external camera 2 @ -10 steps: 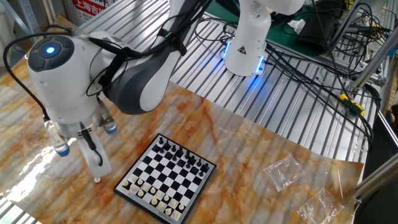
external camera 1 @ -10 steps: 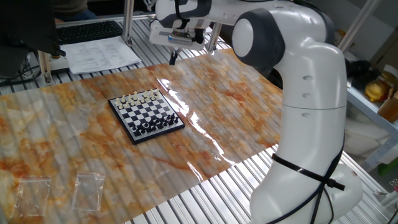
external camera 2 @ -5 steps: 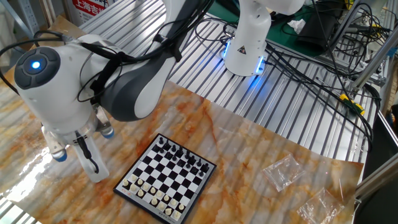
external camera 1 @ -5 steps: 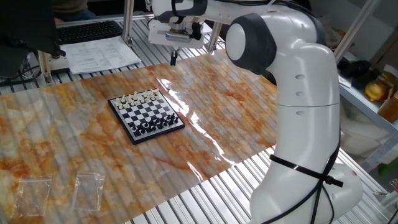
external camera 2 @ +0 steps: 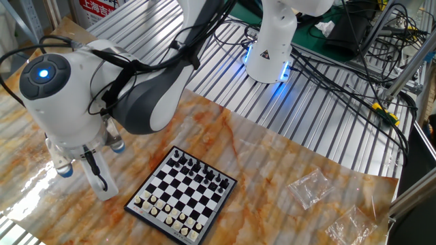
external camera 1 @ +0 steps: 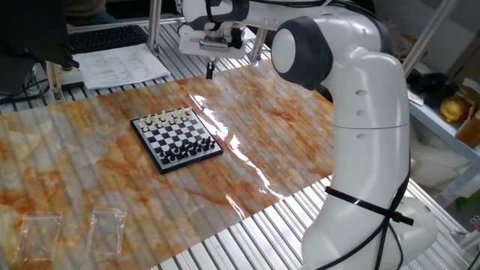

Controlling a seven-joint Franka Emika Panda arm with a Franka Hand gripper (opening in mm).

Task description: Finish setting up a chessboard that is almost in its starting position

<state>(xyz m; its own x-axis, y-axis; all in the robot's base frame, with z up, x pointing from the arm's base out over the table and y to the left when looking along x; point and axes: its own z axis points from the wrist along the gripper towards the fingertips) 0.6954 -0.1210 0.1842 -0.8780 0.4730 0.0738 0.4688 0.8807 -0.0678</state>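
The chessboard lies flat on the marbled orange sheet, with white pieces along its far edge and black pieces along its near edge. In the other fixed view the chessboard has white pieces at its lower left edge and black pieces at its upper right. My gripper hangs above the sheet beyond the board's far right corner, apart from it. In the other fixed view my gripper is left of the board. Its fingers look pressed together. Whether a tiny piece sits between them is too small to tell.
Two clear plastic bags lie at the sheet's near left corner, also seen as bags in the other fixed view. A keyboard and papers sit behind the sheet. My arm's white base stands at the right. Cables cross the slatted top.
Over the last second the arm shifted a little. In the last half second it hardly moved. The board and pieces are unchanged.
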